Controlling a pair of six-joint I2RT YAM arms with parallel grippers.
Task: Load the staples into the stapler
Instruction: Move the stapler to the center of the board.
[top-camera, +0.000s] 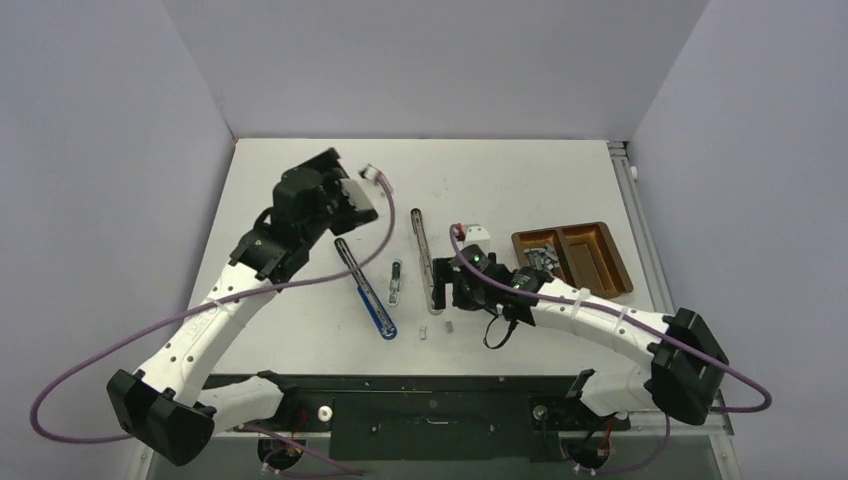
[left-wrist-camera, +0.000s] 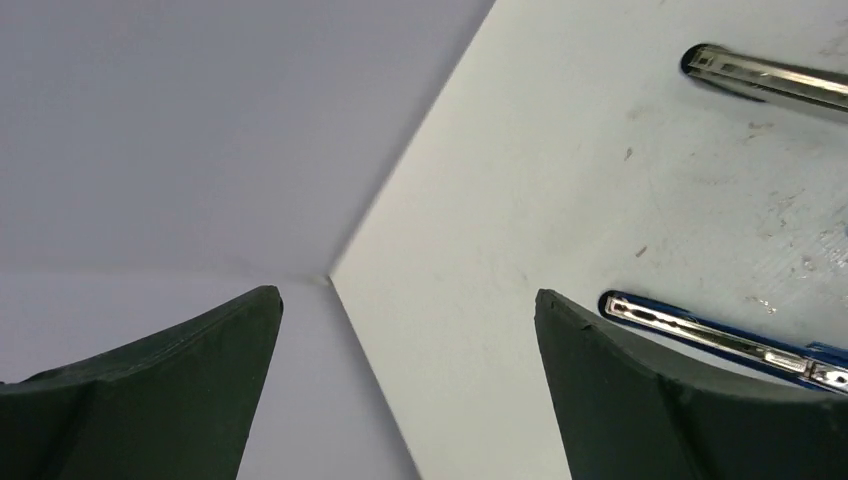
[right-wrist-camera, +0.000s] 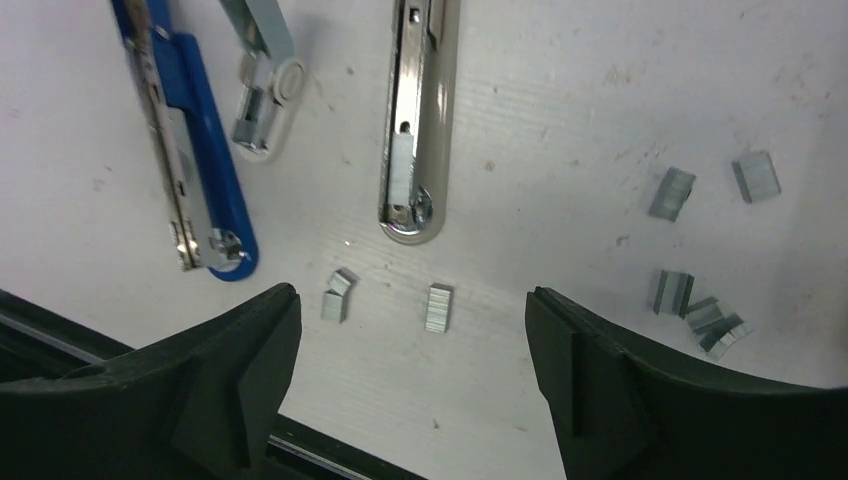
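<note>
Two long staplers lie flat on the white table, each with its metal channel facing up: a blue stapler (top-camera: 365, 292) (right-wrist-camera: 195, 170) (left-wrist-camera: 720, 335) and a grey stapler (top-camera: 425, 255) (right-wrist-camera: 420, 120) (left-wrist-camera: 775, 78). Loose staples (right-wrist-camera: 438, 307) (top-camera: 449, 325) lie near the grey stapler's end, with a pair (right-wrist-camera: 335, 298) beside them and several more (right-wrist-camera: 690, 300) to the right. My right gripper (right-wrist-camera: 408, 300) (top-camera: 457, 298) hovers open over these strips, holding nothing. My left gripper (left-wrist-camera: 407, 297) (top-camera: 345, 212) is open and empty, raised beside the blue stapler's far end.
A brown two-compartment tray (top-camera: 600, 262) at the right holds more staple strips. A small grey opened stapler lies between the two long staplers. The table's black front edge (right-wrist-camera: 300, 440) runs just below my right fingers. Walls enclose the table.
</note>
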